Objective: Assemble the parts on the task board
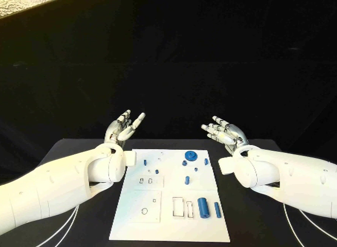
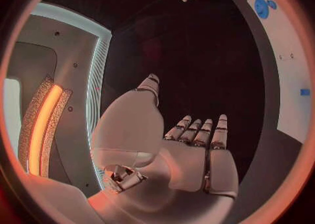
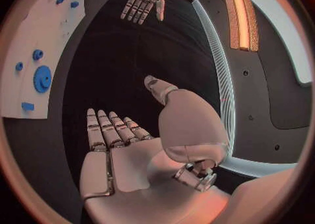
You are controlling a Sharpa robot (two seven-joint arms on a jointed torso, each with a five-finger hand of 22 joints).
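The white task board [image 1: 153,203] lies in the middle of the black table. On it sit a round blue gear [image 1: 190,155] at the far end, several small blue pegs [image 1: 188,179] in the middle, and a blue cylinder [image 1: 203,207] with a thin blue pin [image 1: 217,209] near the front right. My left hand [image 1: 124,126] is raised beyond the board's far left corner, fingers spread, holding nothing. My right hand [image 1: 224,130] is raised beyond the far right corner, also spread and empty. The left wrist view shows my left hand [image 2: 197,153] with flat palm and the gear [image 2: 260,8]; the right wrist view shows my right hand [image 3: 121,150] and the gear [image 3: 42,78].
Rectangular recesses [image 1: 182,206] and small slots [image 1: 145,210] mark the board's near half. Thin white cables [image 1: 306,221] run over the table on both sides of the board. The black table [image 1: 257,226] ends in a dark backdrop behind the hands.
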